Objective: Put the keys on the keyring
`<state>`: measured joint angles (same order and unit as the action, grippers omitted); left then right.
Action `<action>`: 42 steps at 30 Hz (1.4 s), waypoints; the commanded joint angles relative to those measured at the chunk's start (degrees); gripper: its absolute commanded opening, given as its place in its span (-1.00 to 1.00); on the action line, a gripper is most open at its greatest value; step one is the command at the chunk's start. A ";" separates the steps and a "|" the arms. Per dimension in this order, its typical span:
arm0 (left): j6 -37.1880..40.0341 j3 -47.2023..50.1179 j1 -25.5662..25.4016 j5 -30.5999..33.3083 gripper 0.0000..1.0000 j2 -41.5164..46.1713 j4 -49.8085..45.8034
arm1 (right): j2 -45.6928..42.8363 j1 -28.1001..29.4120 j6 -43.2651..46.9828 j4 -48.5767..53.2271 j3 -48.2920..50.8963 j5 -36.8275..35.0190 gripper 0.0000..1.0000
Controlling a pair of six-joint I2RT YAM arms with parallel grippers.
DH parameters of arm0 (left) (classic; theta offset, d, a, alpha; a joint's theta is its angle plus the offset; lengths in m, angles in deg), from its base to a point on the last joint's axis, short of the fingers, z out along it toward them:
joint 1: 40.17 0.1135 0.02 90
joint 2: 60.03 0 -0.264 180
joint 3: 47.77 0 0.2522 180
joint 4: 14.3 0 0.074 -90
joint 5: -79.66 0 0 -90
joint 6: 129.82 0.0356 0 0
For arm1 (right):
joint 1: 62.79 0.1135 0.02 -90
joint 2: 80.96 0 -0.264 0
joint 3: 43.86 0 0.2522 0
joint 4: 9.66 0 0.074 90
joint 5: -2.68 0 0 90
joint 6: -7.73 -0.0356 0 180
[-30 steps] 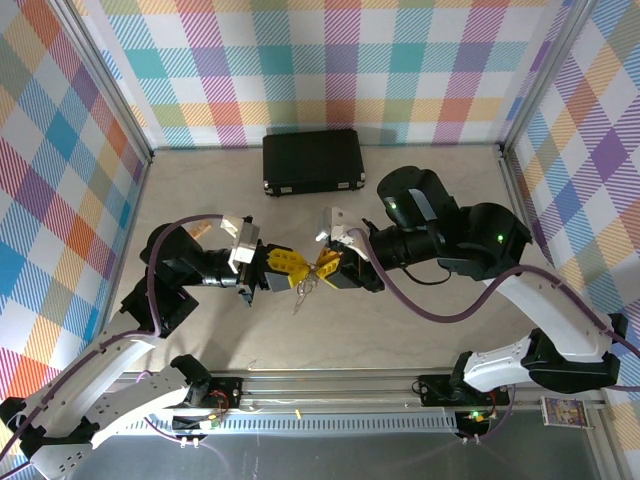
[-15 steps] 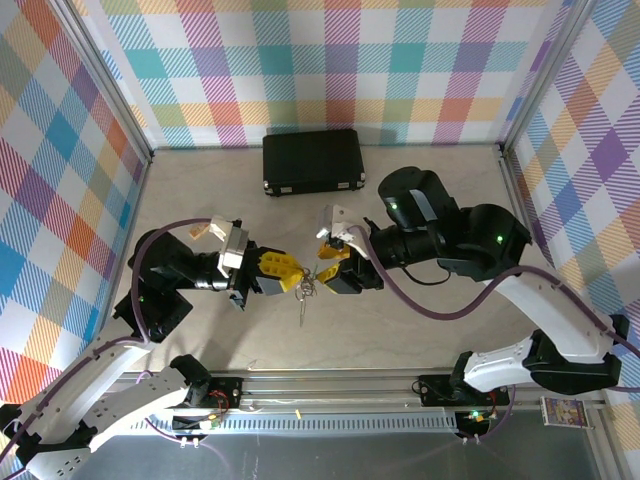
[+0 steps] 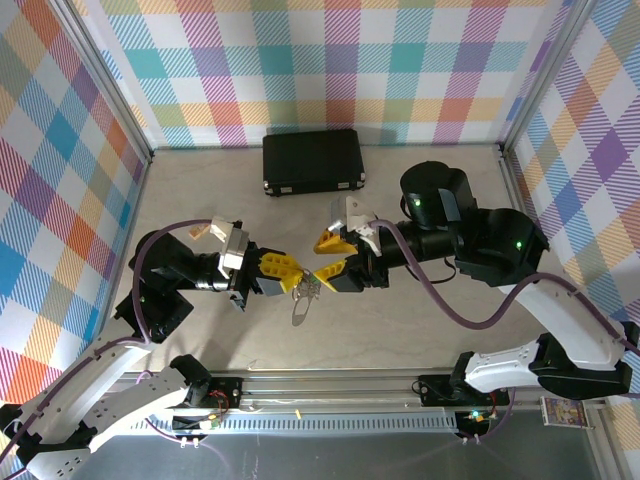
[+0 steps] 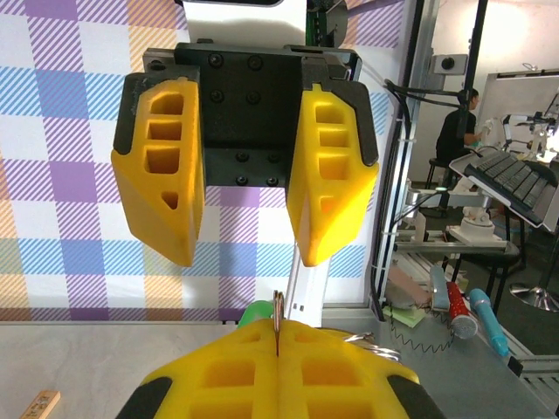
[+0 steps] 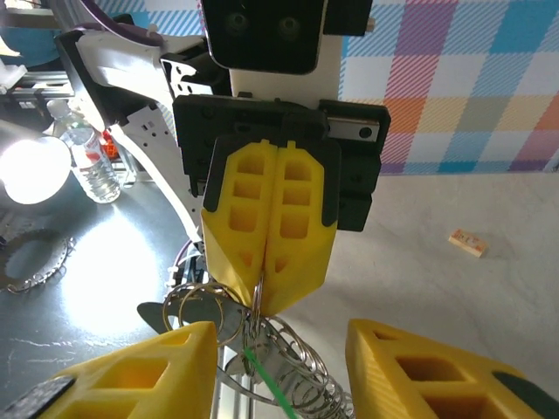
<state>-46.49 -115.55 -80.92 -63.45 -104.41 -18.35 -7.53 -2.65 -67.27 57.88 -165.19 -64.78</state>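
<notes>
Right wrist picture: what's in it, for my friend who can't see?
The left gripper, yellow fingers shut, pinches the keyring, a bunch of silver loops. The right gripper is open near the bottom, a finger on each side.
</notes>
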 commanded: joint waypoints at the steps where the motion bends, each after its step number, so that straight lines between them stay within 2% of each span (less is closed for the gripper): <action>1: -0.75 0.67 -0.50 -0.39 -1.00 0.74 3.56 | 0.05 0.08 -0.81 -2.23 0.49 2.72 -0.23; 18: 0.53 0.67 -0.55 1.41 -1.00 1.40 1.45 | 2.98 0.15 -1.08 1.81 0.56 2.99 -0.52; 23: 0.38 0.80 -0.53 1.42 -1.00 1.31 1.46 | 3.47 0.09 -0.60 2.47 0.61 1.84 -0.70; 29: 1.10 0.77 -0.52 1.48 -1.00 1.28 0.34 | 3.96 0.11 0.44 3.54 0.52 -0.06 -1.00; 33: 7.00 -1.53 -0.49 3.36 -1.00 1.14 -8.56 | 4.34 0.28 2.25 5.43 -0.40 -2.78 -1.00; 35: 13.30 -4.31 -0.47 5.90 -0.99 0.76 -17.87 | 5.48 0.68 4.25 8.40 -1.86 -4.73 -1.00; 38: 21.14 -8.37 -0.55 9.10 -0.87 -0.84 -30.52 | 7.81 1.78 6.91 13.15 -5.02 -7.30 -1.00; 42: 24.10 -9.99 -0.53 9.13 -0.83 -2.63 -35.21 | 11.42 3.40 9.43 18.72 -9.51 -10.60 -1.00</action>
<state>-28.33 -123.55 -80.92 -55.21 -106.40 -45.87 2.09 -0.38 -61.54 71.38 -171.83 -72.25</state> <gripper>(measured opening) 0.084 0.062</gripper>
